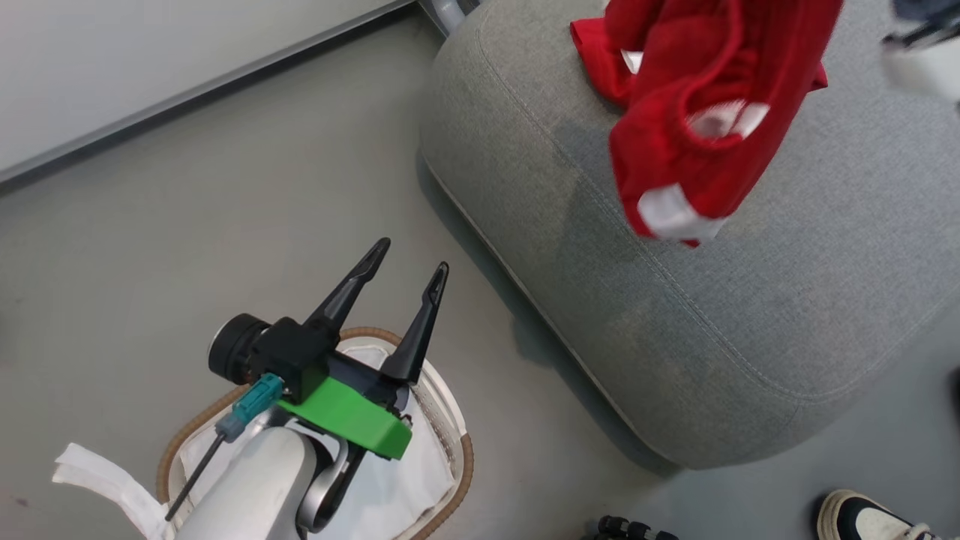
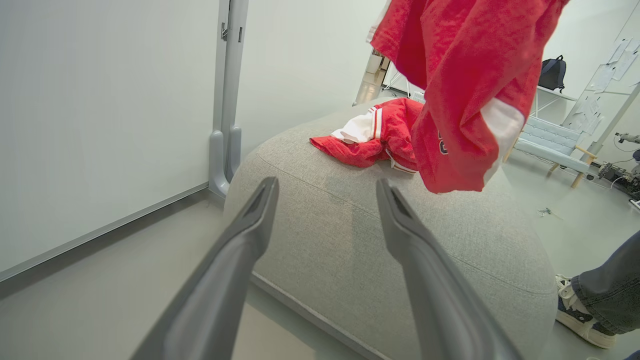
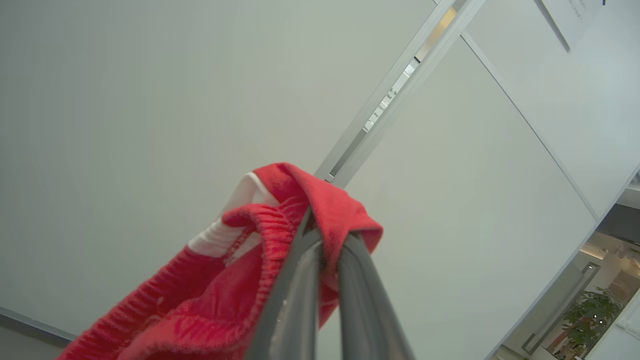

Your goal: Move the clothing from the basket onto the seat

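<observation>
- Flooring [image 1: 225, 225] in smooth pale grey is spreading under everything and meeting a white wall panel [image 1: 112, 60] along a grey skirting line at the far left.
- A grey upright post [image 2: 227, 100] is standing against that wall, just beside the far left corner of the seat [image 1: 712, 300].
- The seat is taking up the right half of the head view. Its light grey woven top is curving down at rounded edges, with a stitched seam running along it.
- Beyond the seat, the left wrist view is looking into an open room with a pale blue bench [image 2: 547, 142] and a dark backpack [image 2: 552, 72] well away.
- A person's shoe [image 1: 862, 517] is resting on the floor at the near right of the seat.
- The basket [image 1: 466, 465] is sitting on the floor at the near left, well apart from the clothing, with a white liner [image 1: 390, 480] lying inside it and spilling over its rim.
- The left tool [image 1: 413, 255] is hovering over the basket with its fingers spread wide and nothing between them, pointing towards the seat.
- The right tool [image 3: 329, 232] is pinching a fold of the clothing [image 1: 697, 112], its fingers squeezed close together on the ribbed red edge.
- The clothing is hanging in the air over the far part of the seat, with its long axis running roughly up and down.
- Its white cuff [image 1: 671, 214] is pointing downwards at the lowest end, just above the seat top and apart from it in the left wrist view.
- A second red garment [image 2: 380, 135] with white trim is lying crumpled on the seat's far part, behind the hanging one.
</observation>
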You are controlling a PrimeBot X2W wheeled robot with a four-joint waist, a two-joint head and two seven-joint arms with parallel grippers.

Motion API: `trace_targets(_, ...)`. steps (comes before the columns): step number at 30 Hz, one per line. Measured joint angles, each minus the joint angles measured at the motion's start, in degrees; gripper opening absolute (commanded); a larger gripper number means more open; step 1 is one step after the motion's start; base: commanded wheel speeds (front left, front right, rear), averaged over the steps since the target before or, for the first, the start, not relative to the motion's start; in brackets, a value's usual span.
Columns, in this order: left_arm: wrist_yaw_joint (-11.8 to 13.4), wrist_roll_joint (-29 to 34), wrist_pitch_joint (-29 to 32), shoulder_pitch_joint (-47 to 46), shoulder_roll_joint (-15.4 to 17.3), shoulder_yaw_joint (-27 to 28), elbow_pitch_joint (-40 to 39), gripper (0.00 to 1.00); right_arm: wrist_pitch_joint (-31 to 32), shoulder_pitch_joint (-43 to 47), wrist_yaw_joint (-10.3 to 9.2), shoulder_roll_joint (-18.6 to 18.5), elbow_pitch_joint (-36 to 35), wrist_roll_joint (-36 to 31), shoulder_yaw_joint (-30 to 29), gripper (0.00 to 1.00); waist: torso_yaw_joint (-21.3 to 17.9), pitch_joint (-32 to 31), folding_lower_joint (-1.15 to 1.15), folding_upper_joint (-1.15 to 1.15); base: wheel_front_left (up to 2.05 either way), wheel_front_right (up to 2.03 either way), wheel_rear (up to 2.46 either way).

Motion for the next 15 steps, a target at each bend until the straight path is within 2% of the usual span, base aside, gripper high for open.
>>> trace_targets(5, 0.0, 0.6, 0.0, -0.34, 2.09, 0.46, -1.45, 1.0, 0.0, -9.95, 0.0, -3.75, 7.53, -2.61, -4.58, 0.0, -0.12, 4.12, 0.0, 0.0, 0.0, 0.0, 0.0)
trace_targets(9, 0.0, 0.71, 0.0, -1.61, 3.28, -0.75, -2.07, 1.0, 0.01, -14.05, 0.0, -5.95, 14.34, -6.21, -8.65, 0.0, 0.46, 7.29, 0.0, 0.0, 0.0, 0.0, 0.0)
trace_targets(15, 0.0, 0.41, 0.0, -3.78, 4.14, -2.23, -2.47, 1.0, 0.74, -14.64, 0.0, -4.72, 24.44, -8.22, -14.69, 0.0, 2.58, 11.39, 0.0, 0.0, 0.0, 0.0, 0.0)
